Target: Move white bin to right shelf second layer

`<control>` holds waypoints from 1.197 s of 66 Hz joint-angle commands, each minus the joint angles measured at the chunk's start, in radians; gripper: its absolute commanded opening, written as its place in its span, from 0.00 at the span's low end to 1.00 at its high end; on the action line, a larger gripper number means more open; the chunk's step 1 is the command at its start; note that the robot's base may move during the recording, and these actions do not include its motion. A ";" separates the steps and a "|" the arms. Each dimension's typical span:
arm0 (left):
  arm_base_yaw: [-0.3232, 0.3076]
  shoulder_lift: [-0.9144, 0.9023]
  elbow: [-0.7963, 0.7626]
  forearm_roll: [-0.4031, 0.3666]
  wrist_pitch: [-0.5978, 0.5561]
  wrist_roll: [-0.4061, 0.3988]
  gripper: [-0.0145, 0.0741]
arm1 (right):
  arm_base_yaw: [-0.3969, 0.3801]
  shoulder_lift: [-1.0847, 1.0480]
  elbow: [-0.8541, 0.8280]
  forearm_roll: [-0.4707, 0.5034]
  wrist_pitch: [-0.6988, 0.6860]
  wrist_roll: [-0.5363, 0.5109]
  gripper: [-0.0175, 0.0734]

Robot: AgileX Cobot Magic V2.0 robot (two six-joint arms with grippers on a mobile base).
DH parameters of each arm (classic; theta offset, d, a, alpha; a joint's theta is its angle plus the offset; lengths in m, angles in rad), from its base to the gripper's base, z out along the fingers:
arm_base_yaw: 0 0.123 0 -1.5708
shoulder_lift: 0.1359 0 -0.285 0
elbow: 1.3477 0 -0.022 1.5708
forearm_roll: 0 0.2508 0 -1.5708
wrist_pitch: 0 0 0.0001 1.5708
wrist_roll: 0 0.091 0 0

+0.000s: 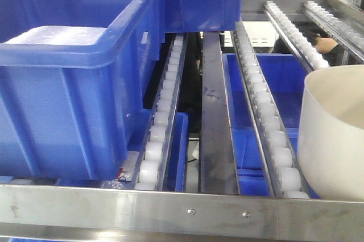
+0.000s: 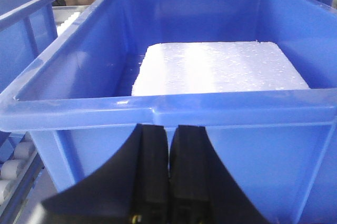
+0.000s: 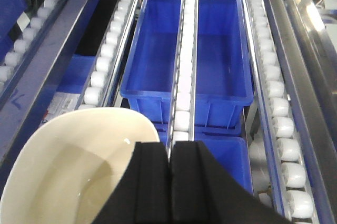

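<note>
Already resting on the roller shelf (image 1: 267,122) at its right front, the white bin (image 1: 333,131) looks light, stiff and slippery, best pinched at its rim, while both grippers (image 3: 169,182) (image 2: 168,182) sit closed, empty.

You see cream-white glossy bin (image 3: 79,166), plain. Deep blue crates (image 1: 68,94), one holding white speckled foam slab (image 2: 221,69). White rollers (image 1: 267,122) in silver steel rails (image 1: 182,208). Black gripper fingers (image 3: 152,182).
</note>
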 commanded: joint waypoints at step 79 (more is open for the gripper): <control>-0.004 -0.014 0.037 -0.006 -0.084 -0.003 0.26 | 0.009 -0.451 0.384 -0.036 -0.267 0.033 0.25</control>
